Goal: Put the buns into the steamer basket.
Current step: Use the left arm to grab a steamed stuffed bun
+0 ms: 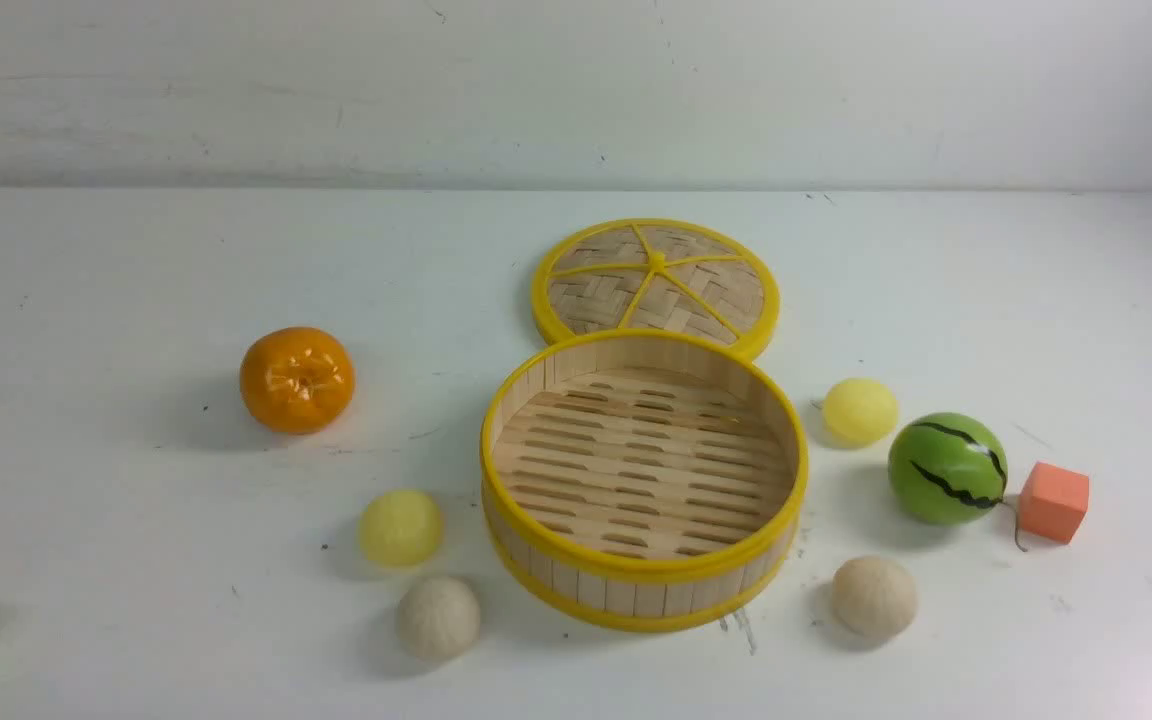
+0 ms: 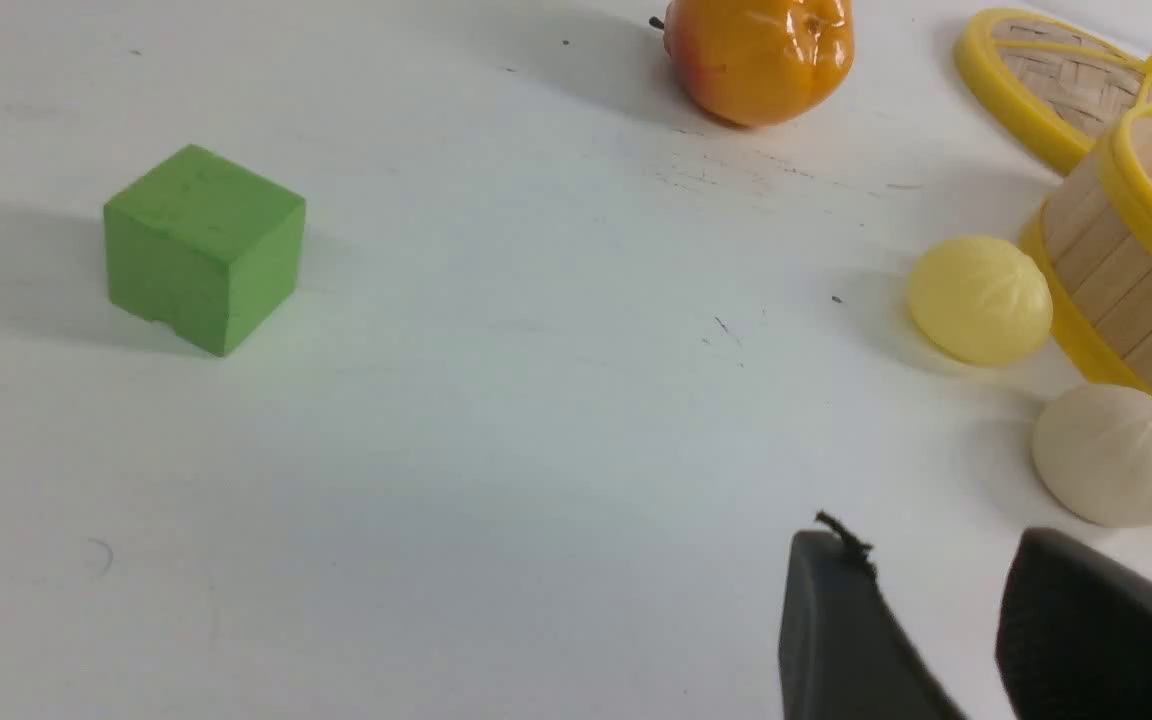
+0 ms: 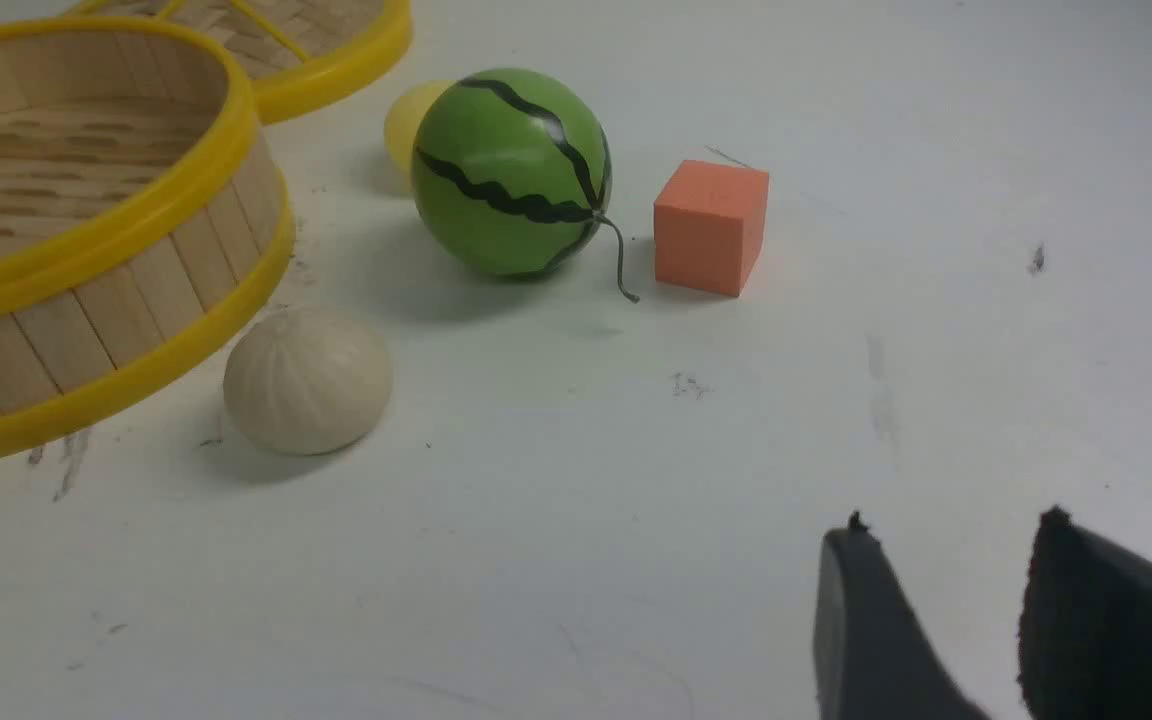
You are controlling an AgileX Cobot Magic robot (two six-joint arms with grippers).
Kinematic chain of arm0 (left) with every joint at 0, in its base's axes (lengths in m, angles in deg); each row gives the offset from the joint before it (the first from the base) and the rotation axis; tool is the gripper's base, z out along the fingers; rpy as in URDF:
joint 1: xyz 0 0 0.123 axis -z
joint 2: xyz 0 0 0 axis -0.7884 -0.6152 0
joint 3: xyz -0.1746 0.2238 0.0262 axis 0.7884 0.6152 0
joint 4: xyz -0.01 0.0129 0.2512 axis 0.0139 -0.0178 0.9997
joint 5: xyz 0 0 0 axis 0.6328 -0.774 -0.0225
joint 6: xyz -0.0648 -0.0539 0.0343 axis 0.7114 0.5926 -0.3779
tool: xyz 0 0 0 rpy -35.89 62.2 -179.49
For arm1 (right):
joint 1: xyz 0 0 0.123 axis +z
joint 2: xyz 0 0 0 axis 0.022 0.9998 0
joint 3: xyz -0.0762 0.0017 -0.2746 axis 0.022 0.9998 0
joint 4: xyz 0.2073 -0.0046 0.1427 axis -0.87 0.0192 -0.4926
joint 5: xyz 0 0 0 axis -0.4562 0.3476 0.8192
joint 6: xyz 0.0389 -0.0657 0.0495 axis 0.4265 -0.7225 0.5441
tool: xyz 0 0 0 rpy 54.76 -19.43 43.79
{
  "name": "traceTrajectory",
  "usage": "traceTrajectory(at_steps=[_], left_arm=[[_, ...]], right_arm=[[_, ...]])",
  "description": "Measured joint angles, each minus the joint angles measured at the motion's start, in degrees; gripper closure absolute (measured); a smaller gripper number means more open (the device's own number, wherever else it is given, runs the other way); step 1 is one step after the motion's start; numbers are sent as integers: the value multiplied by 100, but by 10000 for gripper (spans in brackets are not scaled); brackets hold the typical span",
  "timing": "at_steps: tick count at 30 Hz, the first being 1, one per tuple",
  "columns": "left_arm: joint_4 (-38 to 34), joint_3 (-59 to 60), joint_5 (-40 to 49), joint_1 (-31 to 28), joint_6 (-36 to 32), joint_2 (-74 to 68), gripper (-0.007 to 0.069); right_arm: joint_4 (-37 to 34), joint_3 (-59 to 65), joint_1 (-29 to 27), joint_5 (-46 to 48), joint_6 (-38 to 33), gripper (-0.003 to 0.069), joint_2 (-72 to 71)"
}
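the steamer basket [image 1: 642,590] stands empty in the middle of the table [image 1: 86,300], with its lid [image 1: 656,282] flat just behind it. all four buns lie outside it. the left yellow bun [image 1: 400,527] and left beige bun [image 1: 438,617] are near its near-left wall. the right yellow bun [image 1: 860,410] is at its right and the right beige bun [image 1: 873,596] at its near right.

the left tool [image 2: 931,560] hangs low over bare table, jaws parted and holding nothing, close to the left beige bun. the right tool [image 3: 951,535] is likewise parted and empty, farther from the right beige bun.

the first pick seems the step in hand. it is best to take the beige bun nearest a tool, straddle its widest part from above and close gently (a round toy pinched off-centre will likely squirt away). lift it over the rim, not against the wall, and let go low over the slats. on the right, keep clear of the watermelon ball [image 1: 946,468] near the yellow bun.
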Motion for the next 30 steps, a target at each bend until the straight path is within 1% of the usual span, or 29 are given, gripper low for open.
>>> traceTrajectory(at_steps=[25, 27, 29, 30], left_arm=[[18, 0, 0, 0, -13, 0, 387], [234, 0, -34, 0, -121, 0, 387], [600, 0, -106, 0, -237, 0, 387], [1010, 0, -222, 0, -357, 0, 387]], right_arm=[[0, 0, 0, 0, 0, 420, 0], [0, 0, 0, 0, 0, 420, 0], [0, 0, 0, 0, 0, 420, 0], [0, 0, 0, 0, 0, 420, 0]])
